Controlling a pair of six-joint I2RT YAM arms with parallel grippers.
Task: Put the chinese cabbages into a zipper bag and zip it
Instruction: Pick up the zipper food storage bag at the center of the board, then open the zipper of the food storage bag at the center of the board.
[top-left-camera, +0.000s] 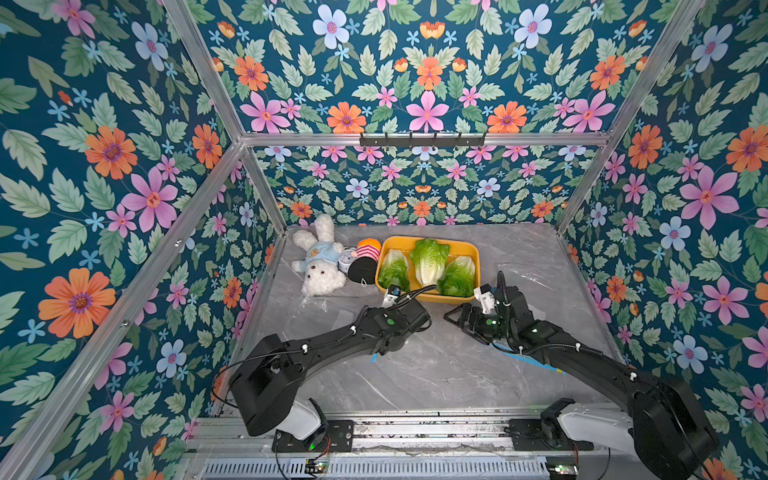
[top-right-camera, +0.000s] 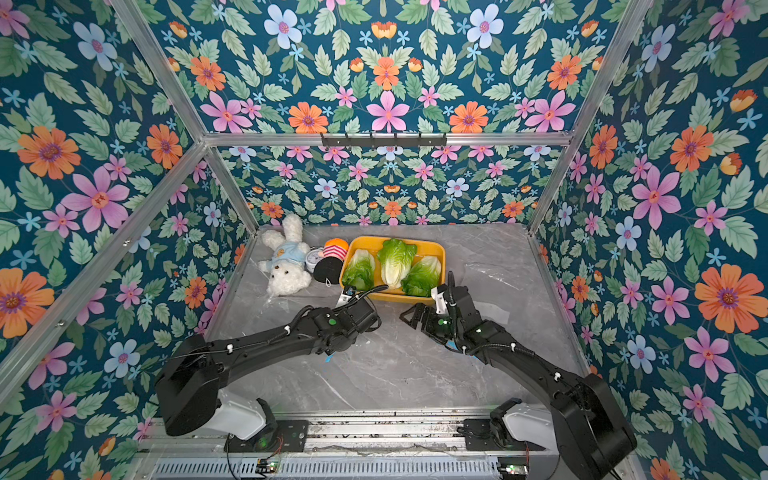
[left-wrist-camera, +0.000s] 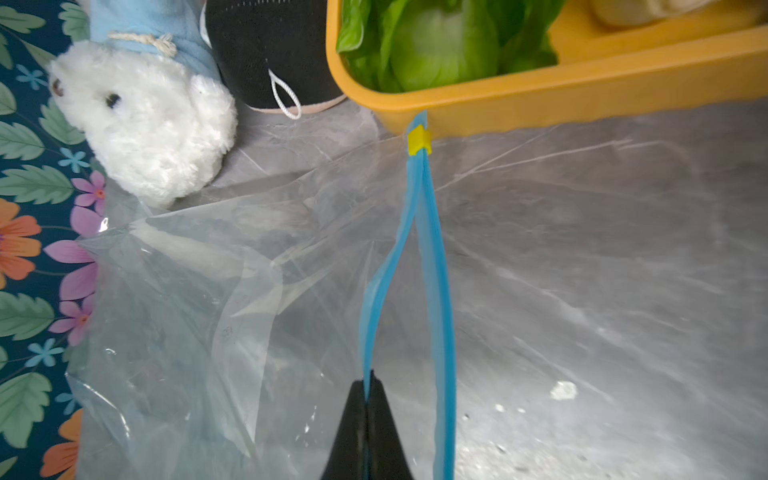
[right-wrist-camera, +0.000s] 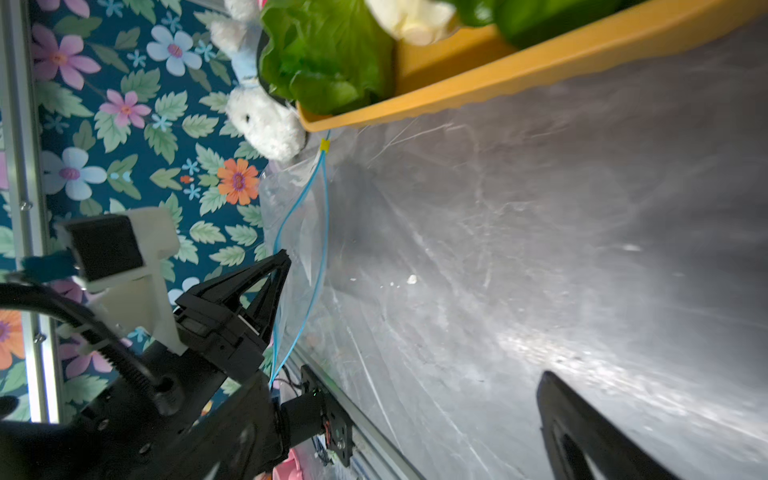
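Three chinese cabbages (top-left-camera: 392, 270) (top-left-camera: 430, 259) (top-left-camera: 457, 276) lie side by side in a yellow tray (top-left-camera: 399, 240) at the back of the table, seen in both top views. A clear zipper bag (left-wrist-camera: 208, 311) lies in front of the tray's left corner, its mouth slightly parted between two blue zipper strips (left-wrist-camera: 436, 291). The yellow slider (left-wrist-camera: 419, 140) sits at the tray end. My left gripper (left-wrist-camera: 368, 380) is shut on one blue strip; it also shows in the right wrist view (right-wrist-camera: 284, 256). My right gripper (top-left-camera: 455, 322) stands open just right of it, holding nothing.
A white plush bear (top-left-camera: 318, 266), a small clock (top-left-camera: 347, 253), a striped toy (top-left-camera: 369, 249) and a black round piece (top-left-camera: 365, 270) crowd the tray's left side. More clear plastic (top-left-camera: 523, 270) lies right of the tray. Flowered walls close in three sides.
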